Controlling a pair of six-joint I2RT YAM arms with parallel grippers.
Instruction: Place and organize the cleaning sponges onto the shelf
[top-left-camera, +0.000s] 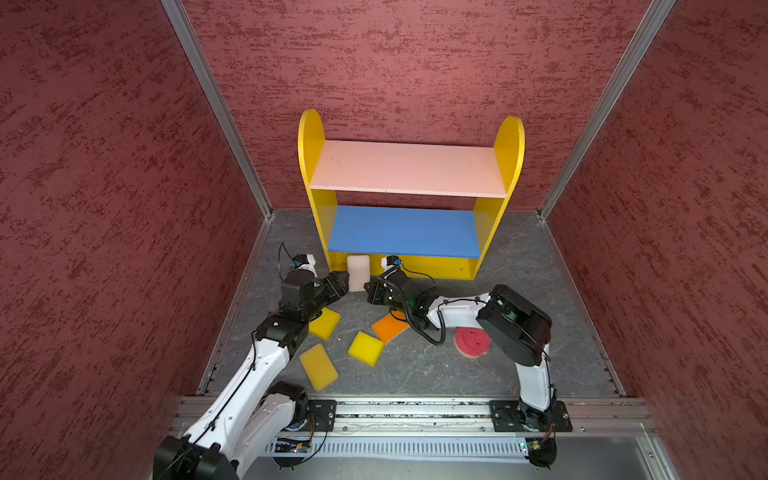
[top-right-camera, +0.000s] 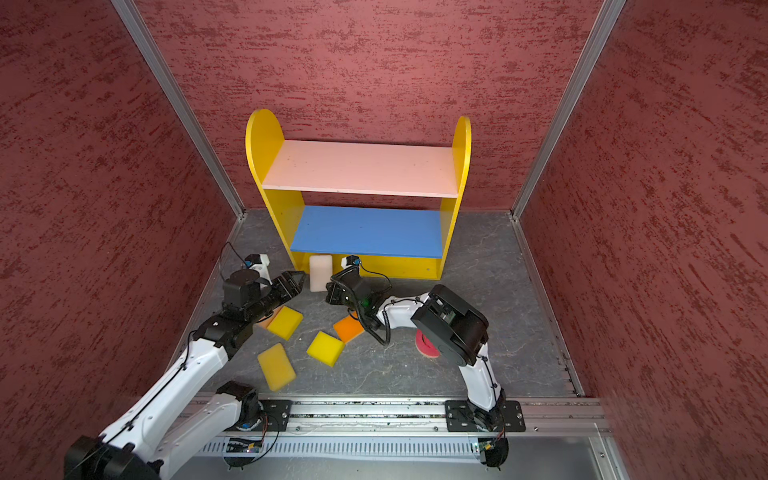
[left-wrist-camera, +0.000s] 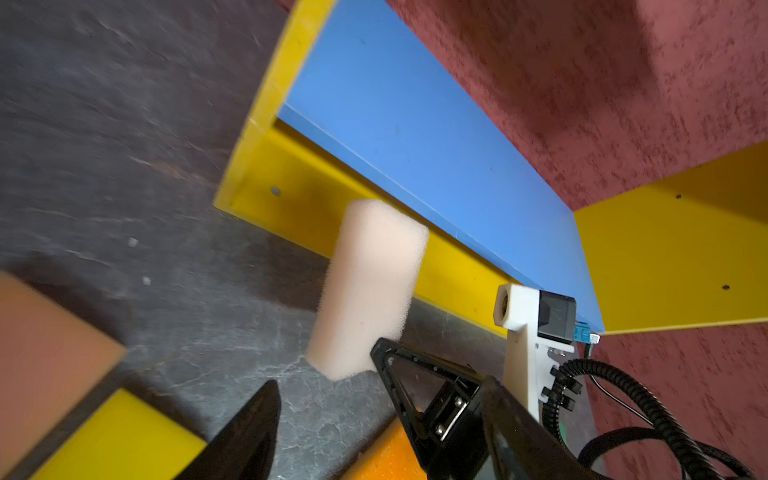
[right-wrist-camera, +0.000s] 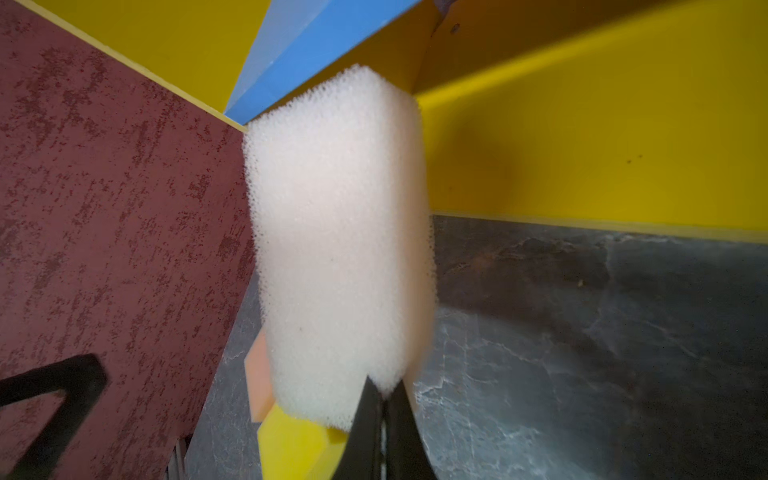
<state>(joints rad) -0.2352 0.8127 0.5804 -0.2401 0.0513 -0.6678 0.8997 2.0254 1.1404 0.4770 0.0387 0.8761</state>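
A cream sponge (top-left-camera: 358, 272) (top-right-camera: 320, 272) stands upright just in front of the shelf (top-left-camera: 311, 137), at the left end of its yellow bottom board (top-left-camera: 436, 268). My right gripper (right-wrist-camera: 384, 390) is shut on the sponge's lower corner, pinching the foam (right-wrist-camera: 340, 249). My left gripper (left-wrist-camera: 324, 365) is open just left of the sponge (left-wrist-camera: 370, 286), with nothing between its fingers. On the floor lie three yellow sponges (top-left-camera: 324, 323) (top-left-camera: 318, 366) (top-left-camera: 365, 348), an orange sponge (top-left-camera: 390, 326) and a round pink sponge (top-left-camera: 471, 341). A peach sponge (left-wrist-camera: 45, 353) lies under the left arm.
The pink top board (top-left-camera: 407, 170) and blue middle board (top-left-camera: 403, 230) of the shelf carry nothing. Red walls close in on three sides. The right arm (top-left-camera: 511, 320) partly covers the pink sponge. A metal rail (top-left-camera: 415, 411) runs along the front.
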